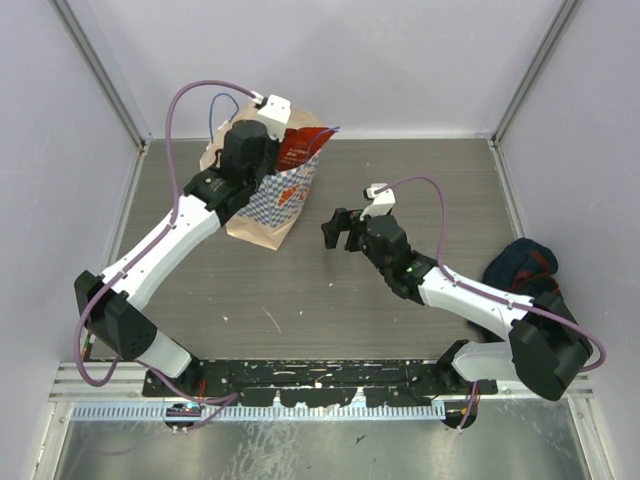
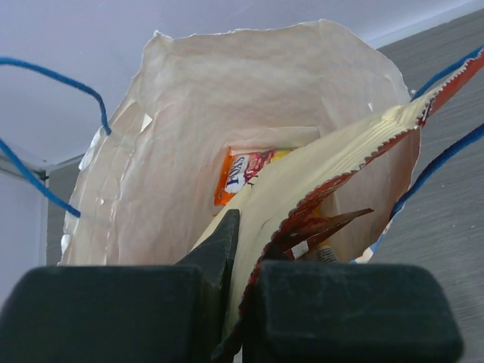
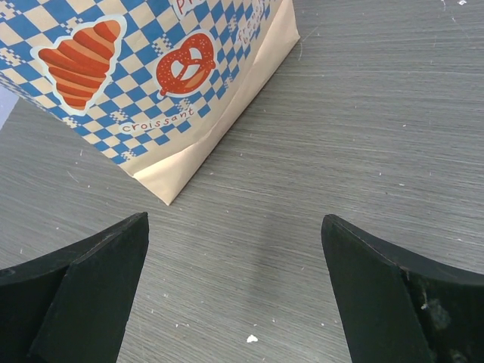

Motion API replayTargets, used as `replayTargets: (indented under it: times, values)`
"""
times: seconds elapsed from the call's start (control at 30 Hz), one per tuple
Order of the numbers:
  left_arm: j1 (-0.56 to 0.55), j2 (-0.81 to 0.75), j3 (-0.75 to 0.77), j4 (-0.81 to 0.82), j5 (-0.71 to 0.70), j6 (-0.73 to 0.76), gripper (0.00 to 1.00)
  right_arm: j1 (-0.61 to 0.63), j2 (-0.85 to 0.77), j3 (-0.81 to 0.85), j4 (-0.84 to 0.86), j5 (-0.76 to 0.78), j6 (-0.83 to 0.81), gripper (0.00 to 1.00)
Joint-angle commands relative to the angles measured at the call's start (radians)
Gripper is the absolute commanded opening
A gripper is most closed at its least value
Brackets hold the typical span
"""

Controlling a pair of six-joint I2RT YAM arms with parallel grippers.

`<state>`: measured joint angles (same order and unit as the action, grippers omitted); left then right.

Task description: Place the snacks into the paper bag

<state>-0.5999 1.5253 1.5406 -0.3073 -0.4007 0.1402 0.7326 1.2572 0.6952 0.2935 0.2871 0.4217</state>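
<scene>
Currently the red chip packet [image 1: 300, 148] stands half inside the paper bag [image 1: 268, 205]. In the top view its upper part pokes out of the mouth toward 1 o'clock. The left wrist view shows its pale back and red serrated edge leaning across the opening. Deeper in, at 12 o'clock from the fingertips, an orange pack [image 2: 236, 178] with a white label lies against the far wall, so at least one snack is already down. Bag stands upright at about 11 o'clock on the table [image 1: 400, 180]. Left gripper [image 2: 240, 302] hangs right over the mouth, jaws closed together, with the packet's crimped edge apparently pinched between them. Judgement: the step in hand is seating this packet. To do it well, lower straight along the bag's axis and keep the packet off the near rim and the blue cord handles [image 2: 53, 91]. Let go only once its top edge is below the rim. The bag looks light and is unbraced, so sideways drag could tip it. Right gripper [image 1: 338, 230] hovers at 3 o'clock from the bag, near its checked base, jaws fully apart and holding nothing; it could steady the wall if needed. Dark cloth bag [image 1: 520, 265] lies at the table's 4 o'clock edge, well apart. No other packet is visible outside the bag.
</scene>
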Motion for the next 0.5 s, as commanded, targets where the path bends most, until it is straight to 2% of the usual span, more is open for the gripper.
replayTargets:
  times: [0.0, 0.23, 0.47]
  values:
    - [0.002, -0.051, 0.127, 0.028, -0.086, -0.093, 0.0, -0.003, -0.025, 0.026, 0.026, 0.005, 0.0, 1.0]
    - [0.002, 0.082, 0.471, -0.191, -0.31, -0.27, 0.0, -0.002, -0.024, 0.025, 0.029, 0.001, 0.005, 1.0]
    - [0.002, 0.206, 0.655, -0.356, -0.373, -0.436, 0.0, -0.003, -0.025, 0.024, 0.028, 0.009, -0.001, 1.0]
